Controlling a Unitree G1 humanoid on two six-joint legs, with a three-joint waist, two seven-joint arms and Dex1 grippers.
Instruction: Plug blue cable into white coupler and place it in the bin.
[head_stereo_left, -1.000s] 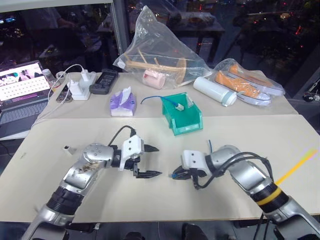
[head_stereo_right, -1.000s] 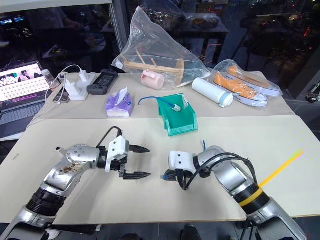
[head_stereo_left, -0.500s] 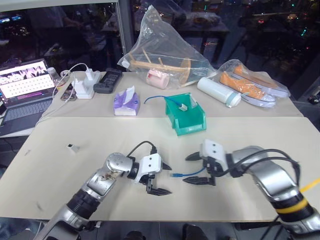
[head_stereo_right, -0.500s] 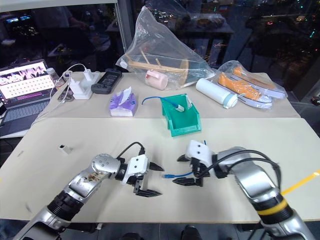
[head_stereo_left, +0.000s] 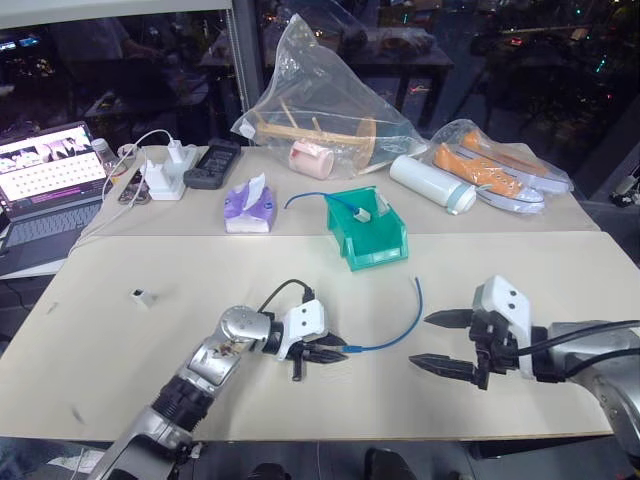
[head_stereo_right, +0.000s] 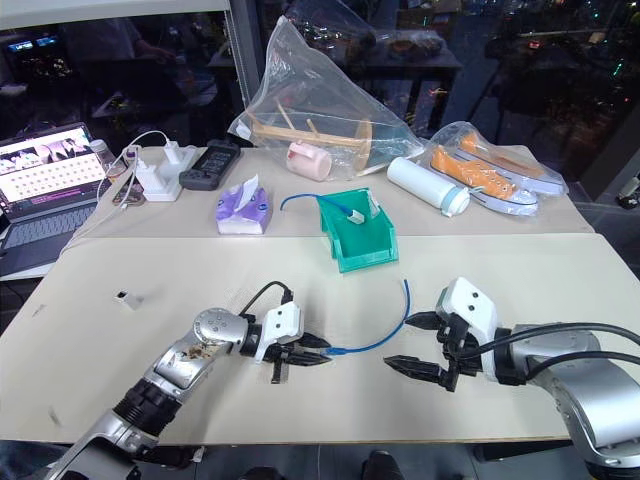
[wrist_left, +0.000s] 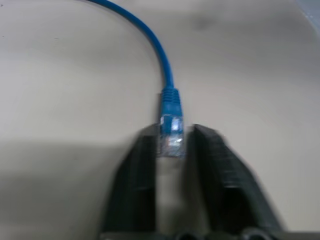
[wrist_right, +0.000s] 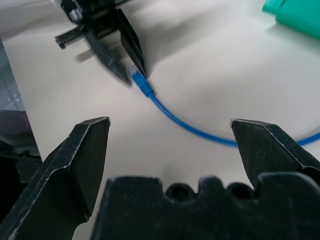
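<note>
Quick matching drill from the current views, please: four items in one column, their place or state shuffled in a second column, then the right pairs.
1. left hand
2. right hand
3. white coupler
4. bin

A. lying alone on the table toward the robot's left
B. open, holding nothing
C. closed on the blue cable's plug
D. beyond the cable, a second cable inside it

Pairs: 1-C, 2-B, 3-A, 4-D

Blue cable (wrist_left: 161, 65) cut off at frame edge; white coupler (head_stereo_left: 139, 294) socket too small to tell.
</note>
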